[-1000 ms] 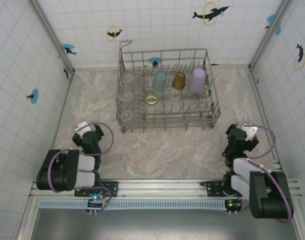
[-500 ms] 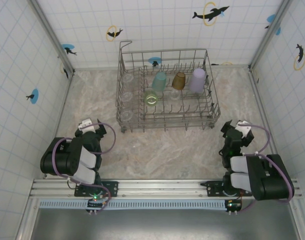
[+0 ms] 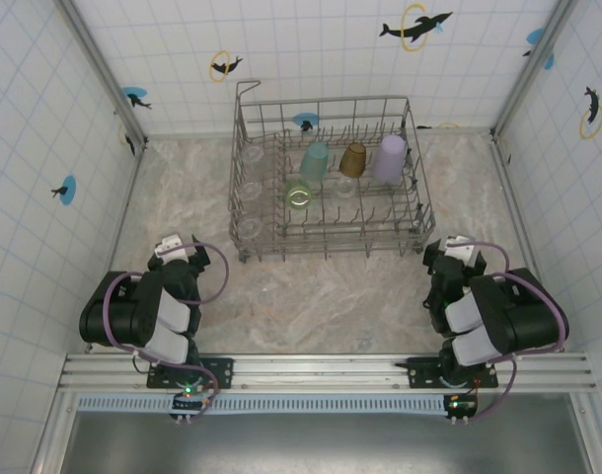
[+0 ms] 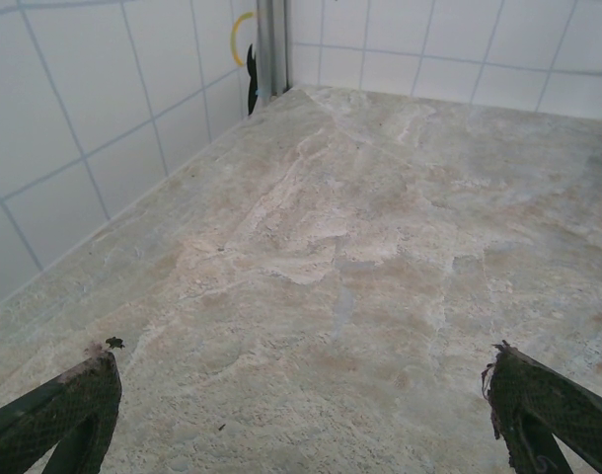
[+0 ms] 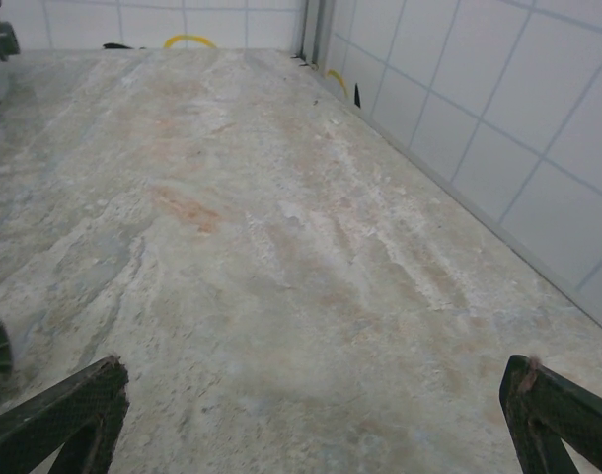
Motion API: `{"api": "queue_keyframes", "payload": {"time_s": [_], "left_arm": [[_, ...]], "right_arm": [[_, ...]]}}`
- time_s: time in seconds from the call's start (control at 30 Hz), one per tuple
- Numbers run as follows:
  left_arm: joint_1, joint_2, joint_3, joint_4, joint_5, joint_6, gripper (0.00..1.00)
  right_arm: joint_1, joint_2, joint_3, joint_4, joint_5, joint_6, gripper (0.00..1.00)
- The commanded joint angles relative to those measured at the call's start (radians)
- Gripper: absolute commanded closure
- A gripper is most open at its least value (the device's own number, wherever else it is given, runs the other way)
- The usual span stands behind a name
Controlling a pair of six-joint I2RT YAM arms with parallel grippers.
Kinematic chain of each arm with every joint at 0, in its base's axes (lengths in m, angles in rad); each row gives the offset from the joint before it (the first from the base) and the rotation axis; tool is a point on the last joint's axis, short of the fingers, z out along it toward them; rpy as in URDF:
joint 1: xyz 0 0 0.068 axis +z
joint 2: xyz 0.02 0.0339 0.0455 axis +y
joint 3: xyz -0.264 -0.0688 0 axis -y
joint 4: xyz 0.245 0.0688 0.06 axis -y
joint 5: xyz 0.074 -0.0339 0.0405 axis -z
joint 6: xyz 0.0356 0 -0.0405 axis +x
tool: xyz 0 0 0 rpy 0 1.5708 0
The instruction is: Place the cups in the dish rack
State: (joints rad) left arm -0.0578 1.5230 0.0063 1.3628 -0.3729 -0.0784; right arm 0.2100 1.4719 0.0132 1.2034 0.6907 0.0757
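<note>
Cups [image 3: 385, 163] stood inside the dish rack [image 3: 331, 244]: the teal cup [image 3: 314, 158], the amber cup [image 3: 353, 159] and the lavender cup [image 3: 391, 155] along its far row; the light green cup [image 3: 299, 194] just nearer than the teal one; clear cups [image 3: 249, 227] down its left side; the rack rested on the marbled surface [image 3: 321, 291]; the left hand [image 4: 303, 410] sat near-left of the rack, released, fingers [image 4: 74, 405] spread wide, holding nothing; the right hand [image 5: 316, 410] sat near-right of the rack, likewise released and empty.

Teal cup [image 3: 314, 160], amber cup [image 3: 353, 159], lavender cup [image 3: 389, 158], green cup [image 3: 299, 194], clear cups [image 3: 248, 227] inside grey wire dish rack [image 3: 326, 101]
</note>
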Motion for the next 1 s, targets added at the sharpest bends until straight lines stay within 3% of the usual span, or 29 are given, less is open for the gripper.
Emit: {"api": "queue_keyframes", "payload": {"time_s": [0.0, 0.37, 0.53, 0.6, 0.63, 0.7, 0.8, 0.87, 0.97], "left_arm": [[0.004, 0.000, -0.049, 0.024, 0.018, 0.007, 0.02], [0.006, -0.001, -0.049, 0.024, 0.018, 0.006, 0.02], [0.005, -0.002, -0.048, 0.024, 0.018, 0.007, 0.02], [0.007, -0.003, -0.049, 0.023, 0.019, 0.006, 0.02], [0.007, 0.000, -0.049, 0.023, 0.018, 0.006, 0.02], [0.007, -0.001, -0.049, 0.023, 0.018, 0.005, 0.02], [0.007, 0.000, -0.048, 0.021, 0.019, 0.005, 0.02], [0.009, -0.001, -0.046, 0.016, 0.021, 0.004, 0.02], [0.014, -0.001, -0.042, 0.007, 0.031, 0.000, 0.02]], "right_arm": [[-0.016, -0.016, -0.025, 0.050, -0.047, -0.002, 0.00], [-0.044, -0.027, -0.065, 0.103, -0.158, -0.005, 0.00], [-0.043, -0.016, -0.154, 0.265, -0.228, -0.023, 0.00], [-0.034, 0.122, -0.164, 0.483, -0.198, -0.070, 0.00], [-0.010, 0.119, -0.152, 0.460, -0.170, -0.077, 0.00], [-0.045, 0.018, -0.105, 0.192, -0.208, -0.005, 0.00], [-0.085, 0.077, -0.063, 0.205, -0.254, 0.000, 0.00], [-0.113, 0.035, -0.035, 0.076, -0.302, 0.035, 0.00], [-0.112, 0.056, -0.048, 0.138, -0.289, 0.027, 0.00]]}}
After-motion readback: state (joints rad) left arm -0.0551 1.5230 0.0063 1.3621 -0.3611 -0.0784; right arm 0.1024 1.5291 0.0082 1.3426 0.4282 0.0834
